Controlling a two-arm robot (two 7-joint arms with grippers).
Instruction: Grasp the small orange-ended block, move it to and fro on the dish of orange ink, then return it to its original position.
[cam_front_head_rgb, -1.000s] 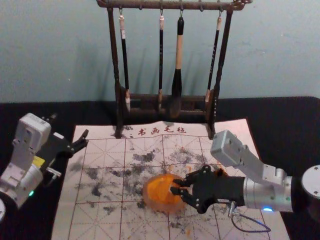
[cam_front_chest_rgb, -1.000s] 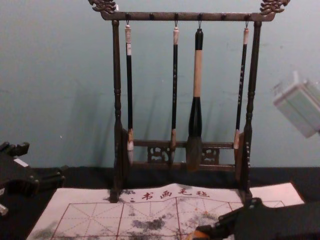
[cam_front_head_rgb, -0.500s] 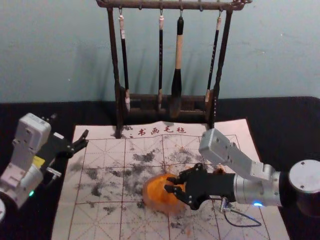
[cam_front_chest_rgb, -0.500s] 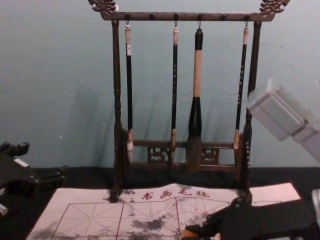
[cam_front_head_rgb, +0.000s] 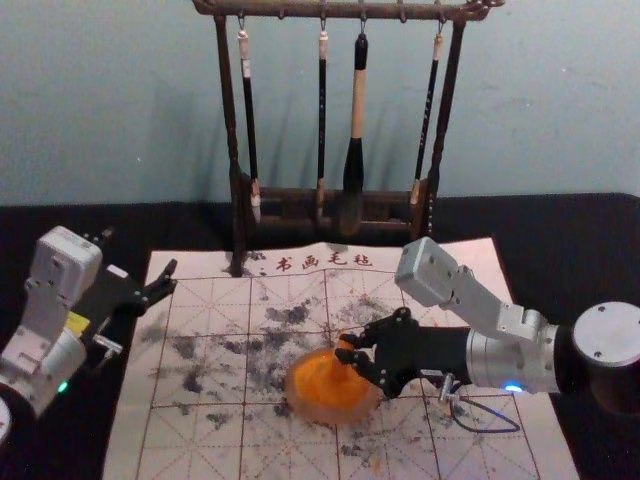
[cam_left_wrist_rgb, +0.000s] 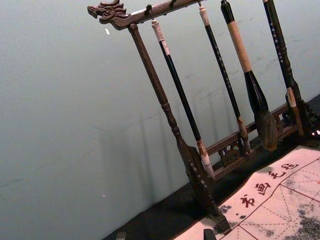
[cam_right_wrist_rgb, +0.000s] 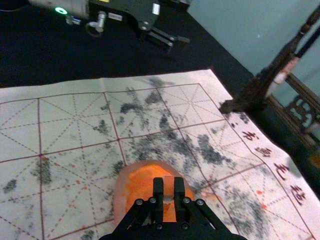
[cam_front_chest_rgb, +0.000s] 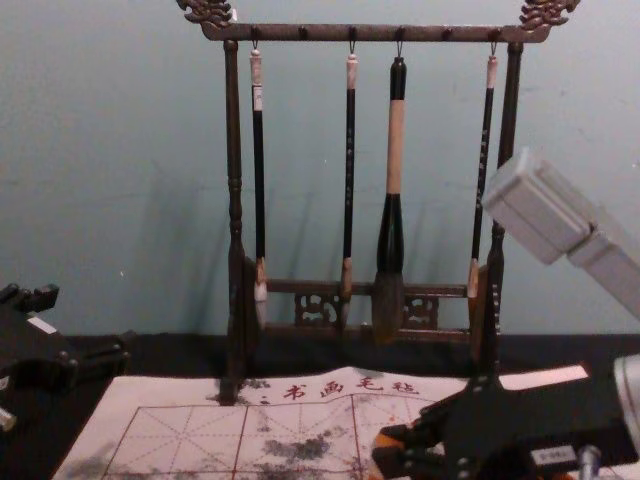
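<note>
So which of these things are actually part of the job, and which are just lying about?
Part of the job:
small block
dish of orange ink
right gripper, gripping the block at the dish

Just around:
wooden rack
four hanging brushes
marked sheet under the dish
left gripper, idle

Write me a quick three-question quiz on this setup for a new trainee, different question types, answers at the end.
1. Multiple choice. Where is the small block?
A) In the left gripper
B) Between the fingers of the right gripper
C) Propped against the wall

2. True or false: the dish of orange ink stands on the gridded mat.

3. Fill in the number: ____ brushes hang from the wooden rack.

Key: 1. B; 2. True; 3. Four
</note>
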